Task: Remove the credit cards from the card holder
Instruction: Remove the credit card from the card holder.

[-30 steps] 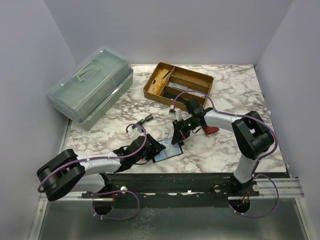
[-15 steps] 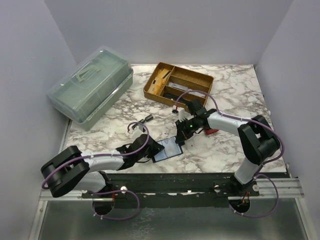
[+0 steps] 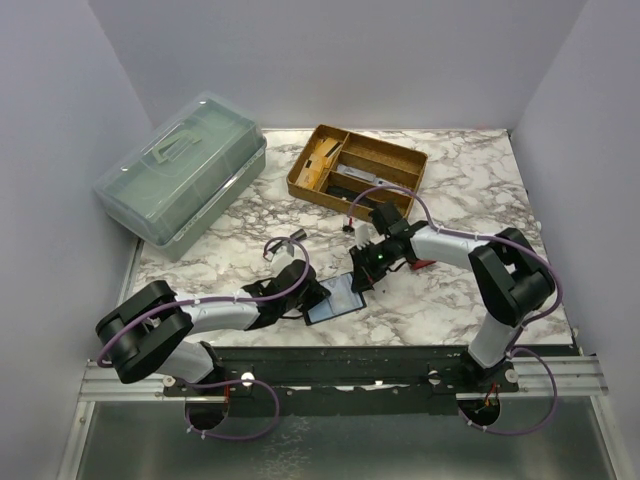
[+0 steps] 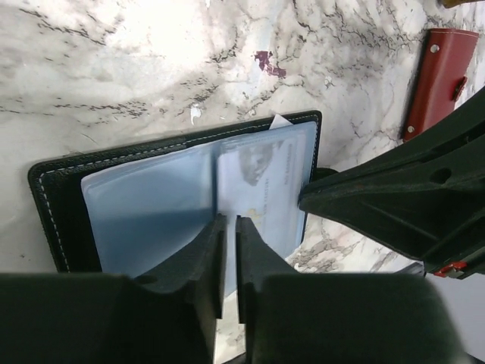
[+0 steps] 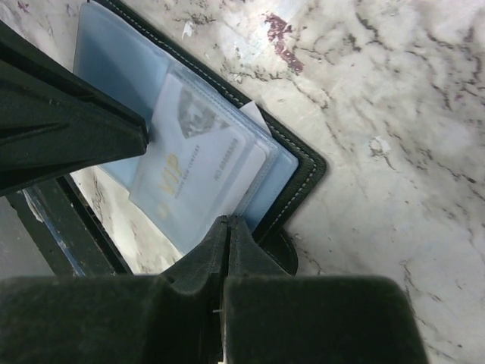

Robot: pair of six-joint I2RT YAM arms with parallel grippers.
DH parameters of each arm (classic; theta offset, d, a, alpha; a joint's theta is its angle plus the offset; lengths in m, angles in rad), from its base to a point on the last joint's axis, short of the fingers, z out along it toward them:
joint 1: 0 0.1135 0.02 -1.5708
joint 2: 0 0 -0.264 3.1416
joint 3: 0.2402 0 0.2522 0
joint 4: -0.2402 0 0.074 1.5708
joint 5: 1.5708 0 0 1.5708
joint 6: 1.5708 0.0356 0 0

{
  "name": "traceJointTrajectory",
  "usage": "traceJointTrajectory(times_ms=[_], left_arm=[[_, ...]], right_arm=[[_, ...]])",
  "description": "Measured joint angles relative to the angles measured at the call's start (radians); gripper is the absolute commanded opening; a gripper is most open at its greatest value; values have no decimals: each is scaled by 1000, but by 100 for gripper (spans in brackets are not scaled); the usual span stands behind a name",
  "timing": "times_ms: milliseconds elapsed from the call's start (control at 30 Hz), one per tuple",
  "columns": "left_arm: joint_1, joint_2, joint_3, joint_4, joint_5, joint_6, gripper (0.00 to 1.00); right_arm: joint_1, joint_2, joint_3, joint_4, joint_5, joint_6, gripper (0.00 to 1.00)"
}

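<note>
- Top view: one open holder (image 3: 335, 299) lies on the table (image 3: 450, 305) near the front edge, between the two arms.
- The left gripper (image 3: 312, 293) is at its left side and the right gripper (image 3: 362, 277) at its right end. How wide either stands is too small to tell here.
- One red case (image 3: 424, 262) lies just right of the right gripper.
- One closed translucent green box (image 3: 183, 180) stands at the back left; its contents cannot be seen.
- One divided wooden tray (image 3: 296, 180) at the back holds small dark and pale items, too small to name.
- Left wrist view: the holder shows pale blue sleeves (image 4: 151, 212), with one card (image 4: 265, 182) in the right-hand sleeve.
- The left jaws are narrow, a thin slit apart, with their tips at the sleeves by the fold. Whether they pinch anything cannot be told.
- Right wrist view: the right jaws are fully closed and grip nothing, their tips touching the sleeve edge just below the card.
</note>
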Motion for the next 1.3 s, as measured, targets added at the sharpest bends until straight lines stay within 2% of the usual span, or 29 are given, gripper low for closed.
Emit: traceJointTrajectory(times_ms=[233,733,967,1133,1300], left_arm=[[16,34,1,-6,19,3,8],[32,54,46,-66,47,16,8],[34,44,30,-45,52,14,18],[48,-7,-58,55,76,-16,35],[63,-71,-143,132,100,-52,44]], right_arm=[[24,8,3,0,0,0,0],[60,21,55,-43,40,-28,0],[114,26,77,-46,25,-34,0],[121,56,98,-49,-9,-29,0],[121,104,131,-53,-45,-16,0]])
